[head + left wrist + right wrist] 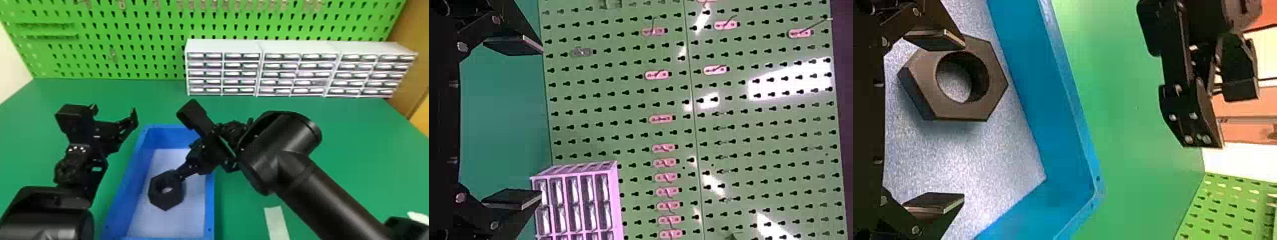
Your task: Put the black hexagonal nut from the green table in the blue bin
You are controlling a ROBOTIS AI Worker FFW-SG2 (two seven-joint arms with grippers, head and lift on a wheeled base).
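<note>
A: Occlusions noted?
B: Right arm covers the blue bin's far right corner. Black finger masks part of the black hexagonal nut.
A: Truncated?
B: Pale strip, by the head view's bottom edge.
A: Unresolved?
B: Drawer contents, blurred.

Smooth black cylindrical casing is being worn by the robot's right arm, with a broad, rounded joint cover being set above it. Angular black linkages are being dotted by silvery screws on the left gripper. Flat, dark, wedge-like fingers are being borne by the similarly black right gripper.
</note>
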